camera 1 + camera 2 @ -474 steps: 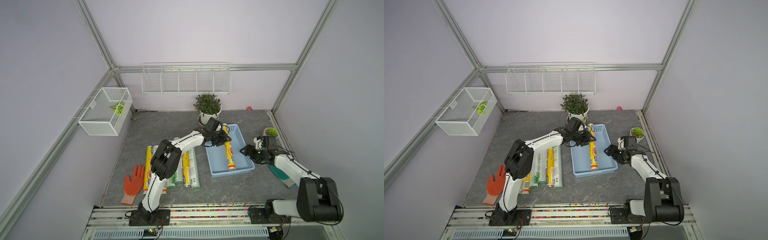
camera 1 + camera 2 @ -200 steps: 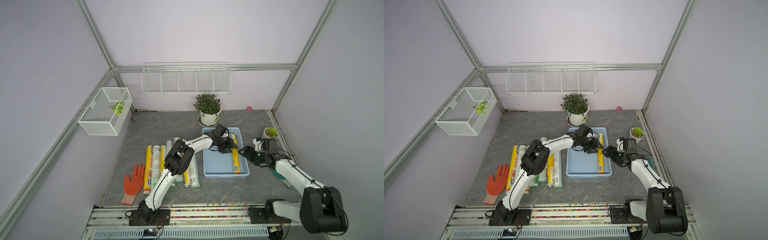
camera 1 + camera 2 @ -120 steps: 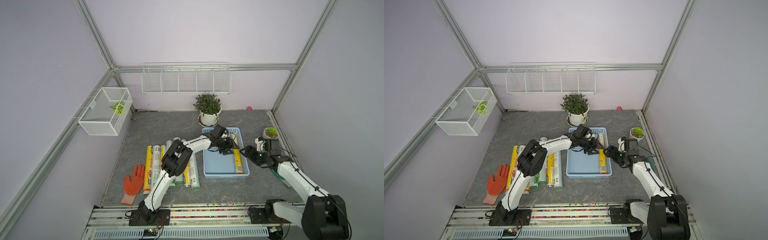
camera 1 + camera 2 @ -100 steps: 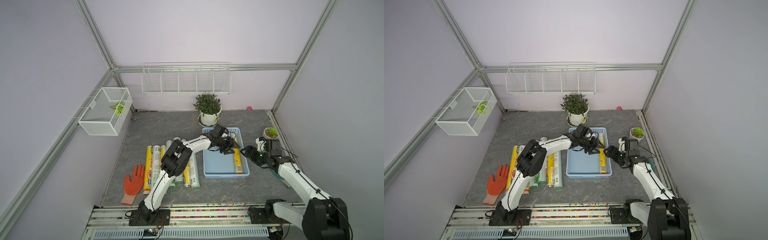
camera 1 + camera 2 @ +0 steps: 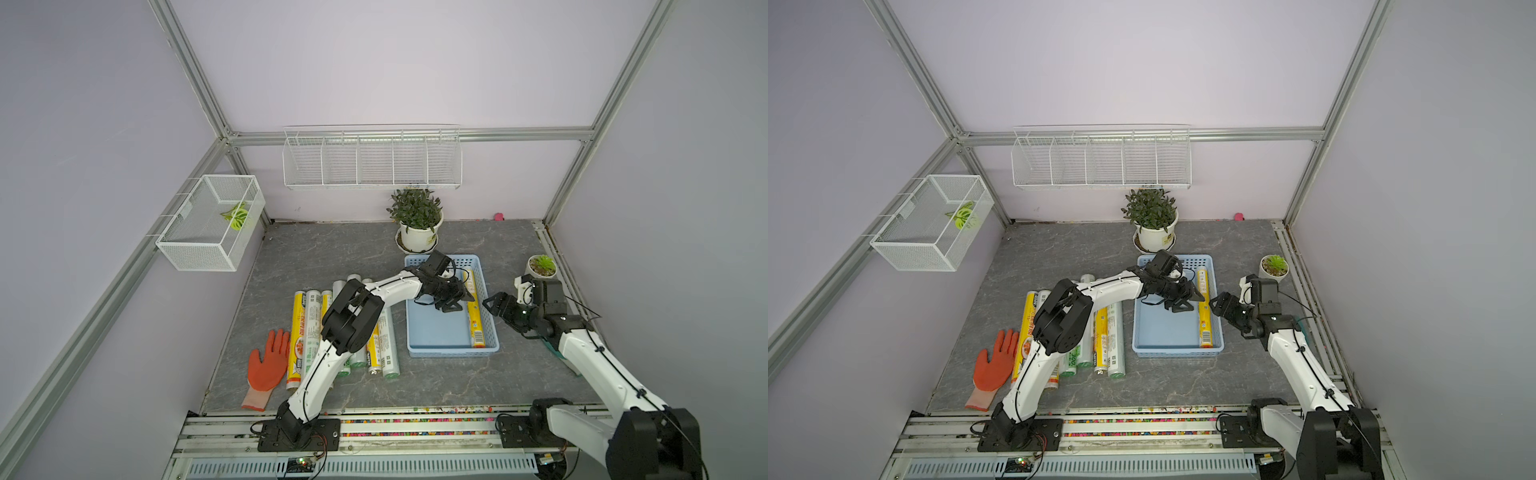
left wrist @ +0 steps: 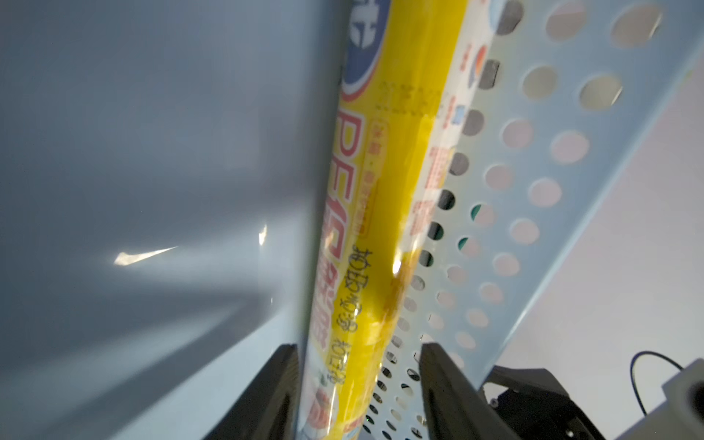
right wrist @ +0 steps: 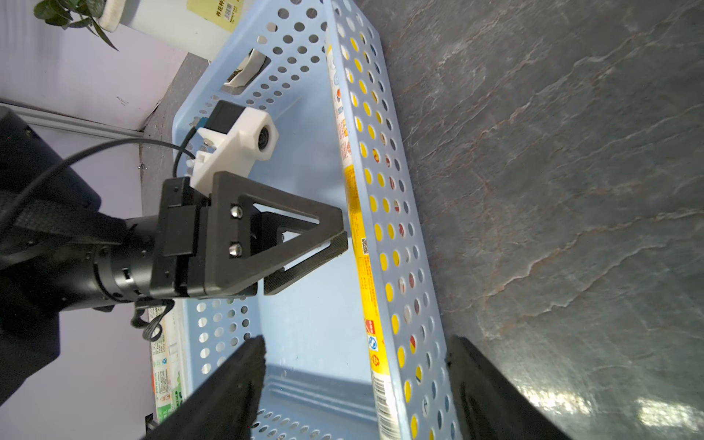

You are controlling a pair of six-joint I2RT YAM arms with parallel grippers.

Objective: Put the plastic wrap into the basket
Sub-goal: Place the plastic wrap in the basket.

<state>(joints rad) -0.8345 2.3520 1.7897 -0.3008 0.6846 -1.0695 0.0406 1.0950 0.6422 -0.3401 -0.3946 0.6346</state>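
Observation:
The light-blue basket (image 5: 451,353) (image 5: 1177,352) stands right of the table's middle. One yellow plastic wrap roll (image 5: 475,324) (image 5: 1204,324) lies in it along its right wall (image 7: 400,213). My left gripper (image 5: 459,302) (image 5: 1192,303) reaches into the basket. In the left wrist view it (image 6: 356,350) is open astride that roll (image 6: 381,190), with a gap on the wall side. My right gripper (image 5: 490,303) (image 5: 1217,307) sits just outside the basket's right wall. It (image 7: 356,343) is open across the wall and the roll's end. Several more rolls (image 5: 297,332) (image 5: 1113,332) lie left of the basket.
An orange glove (image 5: 266,365) lies at the front left. A potted plant (image 5: 417,224) stands just behind the basket, and a small succulent (image 5: 540,266) behind my right gripper. A wire-mesh box (image 5: 212,224) and a long wire rack (image 5: 372,158) hang on the walls.
The basket has swung from skewed to square with the table. The yellow roll has gone from the basket's middle to its right wall, along with my left gripper, whose jaws have narrowed slightly.

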